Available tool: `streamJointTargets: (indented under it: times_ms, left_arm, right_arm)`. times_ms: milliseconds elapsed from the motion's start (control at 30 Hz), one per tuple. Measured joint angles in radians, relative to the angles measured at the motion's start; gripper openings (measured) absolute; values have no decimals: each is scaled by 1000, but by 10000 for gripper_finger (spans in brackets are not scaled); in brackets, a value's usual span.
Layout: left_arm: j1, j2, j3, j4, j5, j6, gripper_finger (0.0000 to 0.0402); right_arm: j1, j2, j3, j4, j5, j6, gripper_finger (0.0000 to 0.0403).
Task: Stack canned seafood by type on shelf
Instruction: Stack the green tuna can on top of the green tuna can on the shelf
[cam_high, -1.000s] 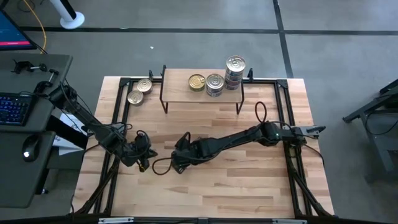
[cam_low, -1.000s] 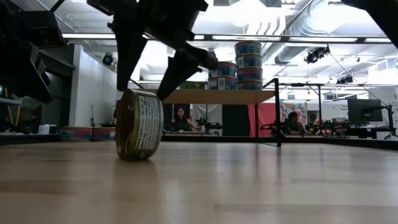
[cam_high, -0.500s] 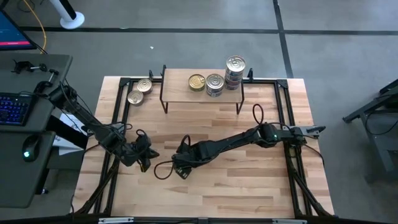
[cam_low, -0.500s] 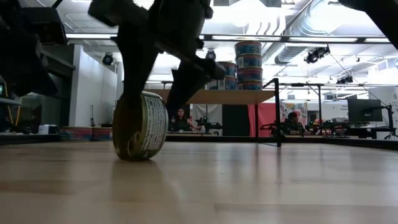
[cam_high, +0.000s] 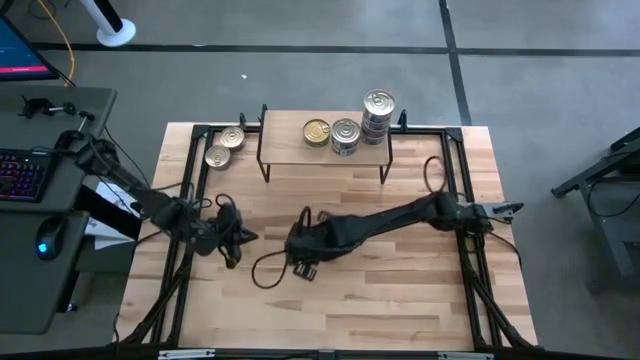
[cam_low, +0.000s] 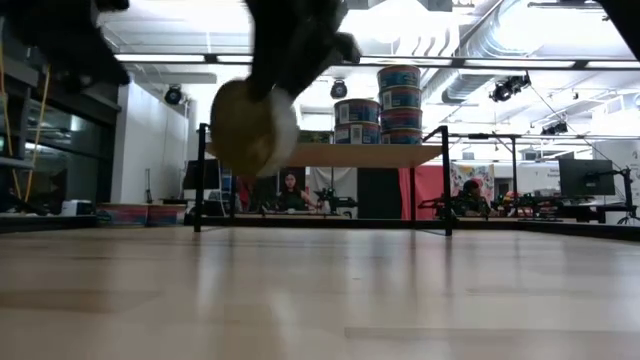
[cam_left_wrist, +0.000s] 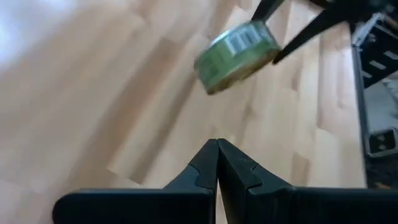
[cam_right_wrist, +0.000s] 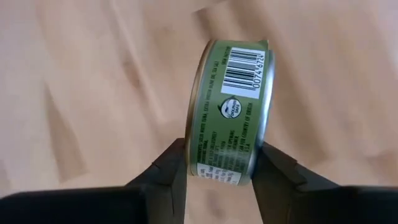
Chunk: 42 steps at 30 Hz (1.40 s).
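We observed the right gripper (cam_right_wrist: 214, 163) clamped on a green-labelled tin (cam_right_wrist: 231, 109), one finger on each flat face, with the tin held on edge. In the low view the tin (cam_low: 254, 127) hung clear of the tabletop (cam_low: 400, 300). One second earlier it stood on its rim on the wood with the fingers spread around it; half a second earlier the fingers straddled it while it was still on the wood. The right arm lay stretched low across the table from its right-side base, its gripper (cam_high: 303, 255) near the table's middle.

The left gripper (cam_left_wrist: 217, 163) was closed on nothing, fingers pressed together, and pointed toward the lifted tin (cam_left_wrist: 236, 56). We noted it (cam_high: 228, 240) just left of the right gripper; it had shifted slightly.

Farther back, the shelf (cam_high: 322, 152) carried a gold-lidded tin (cam_high: 317, 131), a stack of two silver-lidded tins (cam_high: 345, 134) and a stack of tins (cam_high: 378, 110). Two more tins (cam_high: 224, 146) lay on the table left of the shelf, unchanged.
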Motion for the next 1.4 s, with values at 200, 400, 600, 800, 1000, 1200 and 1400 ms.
streamJointTargets:
  times_ms: [200, 400, 600, 800, 1000, 1200, 1400]
  left_arm:
    - [89, -55, 77, -56, -43, 143, 0]
    - [127, -90, 89, -60, -43, 159, 0]
    - [108, -105, 89, -57, -34, 177, 0]
    - [129, -104, 89, -55, -77, 200, 0]
    - [154, -104, 89, -52, -77, 192, 0]
    - [154, -104, 89, -38, -77, 183, 0]
    - [154, -104, 89, -20, -76, 184, 0]
  right_arm:
    - [-51, -80, 0, -176, 159, -29, 116]
    - [-74, -195, -186, -205, 185, 14, 116]
    - [-56, -547, -755, 222, 69, 270, 116]
    - [-89, -744, -1138, 1153, 141, 513, 116]
    - [-196, -655, -1134, 1520, 357, 562, 116]
    - [-251, -535, -940, 1482, 520, 647, 116]
    - [-262, -400, -752, 1391, 657, 853, 116]
